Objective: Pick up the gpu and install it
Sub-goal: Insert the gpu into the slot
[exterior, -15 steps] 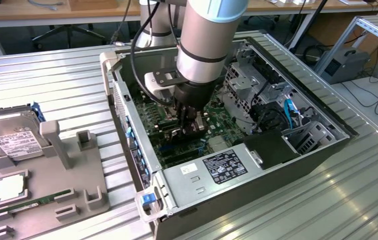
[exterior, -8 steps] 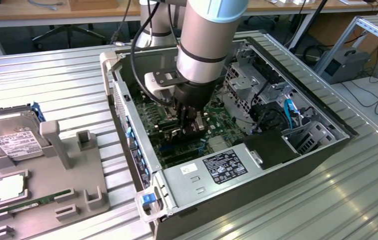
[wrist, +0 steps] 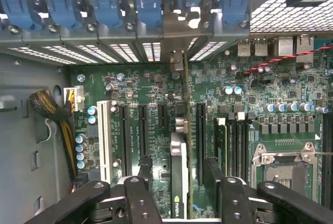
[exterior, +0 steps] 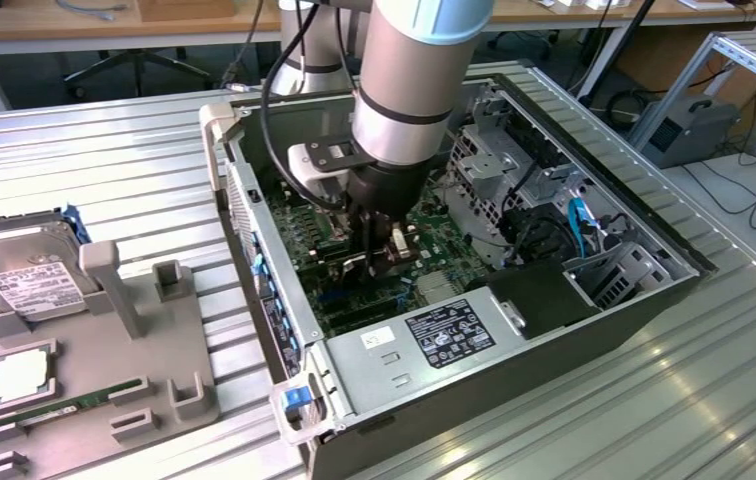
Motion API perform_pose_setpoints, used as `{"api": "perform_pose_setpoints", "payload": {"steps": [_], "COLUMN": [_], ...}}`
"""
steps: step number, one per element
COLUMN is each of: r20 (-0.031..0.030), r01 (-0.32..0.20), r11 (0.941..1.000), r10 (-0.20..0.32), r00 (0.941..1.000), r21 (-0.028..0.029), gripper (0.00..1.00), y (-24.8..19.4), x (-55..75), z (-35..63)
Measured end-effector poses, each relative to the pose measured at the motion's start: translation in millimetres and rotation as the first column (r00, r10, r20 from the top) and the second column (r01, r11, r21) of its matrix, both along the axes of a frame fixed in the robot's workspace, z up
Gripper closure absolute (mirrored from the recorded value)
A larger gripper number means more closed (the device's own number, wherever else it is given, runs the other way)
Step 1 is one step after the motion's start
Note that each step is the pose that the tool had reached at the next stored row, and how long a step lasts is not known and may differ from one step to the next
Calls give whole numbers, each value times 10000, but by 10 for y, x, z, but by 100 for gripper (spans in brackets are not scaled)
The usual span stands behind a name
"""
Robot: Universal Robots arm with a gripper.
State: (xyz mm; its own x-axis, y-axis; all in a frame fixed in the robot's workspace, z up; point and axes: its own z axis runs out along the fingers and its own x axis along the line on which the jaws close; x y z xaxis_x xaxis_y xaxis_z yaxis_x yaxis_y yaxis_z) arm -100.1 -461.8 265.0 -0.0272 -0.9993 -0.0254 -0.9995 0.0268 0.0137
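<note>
One gpu (wrist: 179, 182) stands on edge in its slot, bracket toward the rear; gripper (wrist: 179, 195) open astride it

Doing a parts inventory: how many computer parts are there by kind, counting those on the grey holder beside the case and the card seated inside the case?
Hard drive: 1
Silver square processor chip: 1
Green memory stick: 1
gpu, standing in its motherboard slot: 1
Total: 4

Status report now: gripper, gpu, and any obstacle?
Gripper open, astride gpu. Gpu upright on edge in motherboard slot, inside case. No obstacle seen.
</note>
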Motion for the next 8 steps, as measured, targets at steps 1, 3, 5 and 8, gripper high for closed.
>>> {"api": "perform_pose_setpoints", "payload": {"steps": [1,3,5,8], "r20": [0,0,0,0], "r01": [0,-1,-1,0], "r11": [10000,10000,10000,10000], "r10": [0,1,1,0], "r00": [10000,10000,10000,10000], "r21": [-1,0,0,0], "gripper": [48,48,48,49], "y": [10,44,45,45], "x": [0,-2,-2,-2], "z": [0,0,0,0]}}
